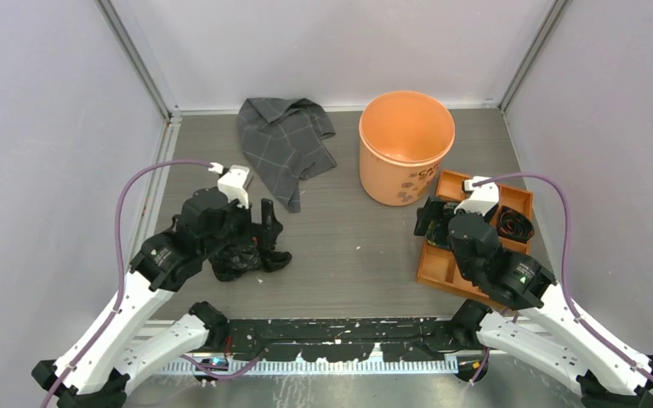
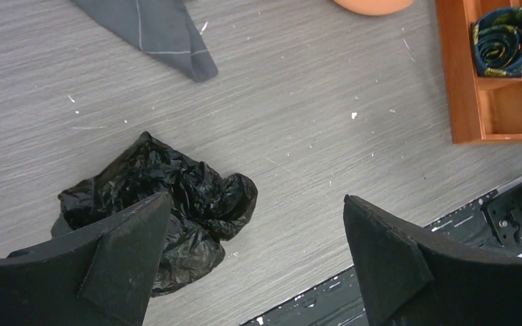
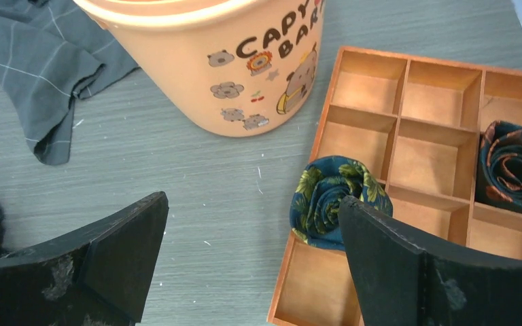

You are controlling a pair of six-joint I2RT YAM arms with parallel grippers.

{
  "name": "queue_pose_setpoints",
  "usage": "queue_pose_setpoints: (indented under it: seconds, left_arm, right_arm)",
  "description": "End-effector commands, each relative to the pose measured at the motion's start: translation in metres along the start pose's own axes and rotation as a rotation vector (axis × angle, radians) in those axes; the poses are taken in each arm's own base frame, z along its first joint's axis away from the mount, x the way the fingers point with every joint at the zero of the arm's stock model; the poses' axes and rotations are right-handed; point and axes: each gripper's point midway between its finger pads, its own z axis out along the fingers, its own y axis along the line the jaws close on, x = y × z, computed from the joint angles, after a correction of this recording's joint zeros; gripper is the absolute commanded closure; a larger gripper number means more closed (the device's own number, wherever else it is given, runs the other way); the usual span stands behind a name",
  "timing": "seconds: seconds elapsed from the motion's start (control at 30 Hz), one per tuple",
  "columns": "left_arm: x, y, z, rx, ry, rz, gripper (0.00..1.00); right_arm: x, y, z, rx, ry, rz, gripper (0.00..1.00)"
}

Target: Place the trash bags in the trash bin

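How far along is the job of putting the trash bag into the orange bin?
Done: nothing yet; the trash bin stands upright and its visible inside shows only orange. In hand: the left end effector is open over the crumpled trash bag, which lies ungripped on the table. The right end effector is open, holding nothing. Left: grasp the bag, carry it and drop it in the bin.

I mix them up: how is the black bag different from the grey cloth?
The glossy black plastic bag is shiny and plain; the grey checked cloth is dull with pale lines. The bag is bunched into a lump; the cloth lies spread flatter. Both are floppy, lying on the grey wood-grain table.
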Motion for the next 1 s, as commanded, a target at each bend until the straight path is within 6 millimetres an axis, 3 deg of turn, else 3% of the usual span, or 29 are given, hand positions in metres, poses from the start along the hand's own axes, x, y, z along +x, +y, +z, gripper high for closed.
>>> queue_pose_setpoints:
  seconds: [0.0, 0.4, 0.57, 0.97]
  left_arm:
    - [0.007, 0.002, 0.001, -0.048, -0.004, -0.002, 0.0]
    - [0.033, -0.001, 0.006, -0.115, 0.043, -0.031, 0.0]
    - [0.045, 0.003, 0.012, -0.157, 0.067, -0.06, 0.0]
    - [0.1, 0.045, 0.031, -0.434, 0.117, -0.208, 0.0]
  right_arm:
    - [-0.005, -0.002, -0.004, 0.024, 0.015, 0.09, 0.0]
    - [-0.002, -0.017, -0.012, 0.077, 0.007, 0.236, 0.0]
    - [-0.001, -0.013, -0.014, 0.05, 0.024, 0.261, 0.0]
    - [0.013, 0.003, -0.009, -0.001, 0.084, 0.274, 0.0]
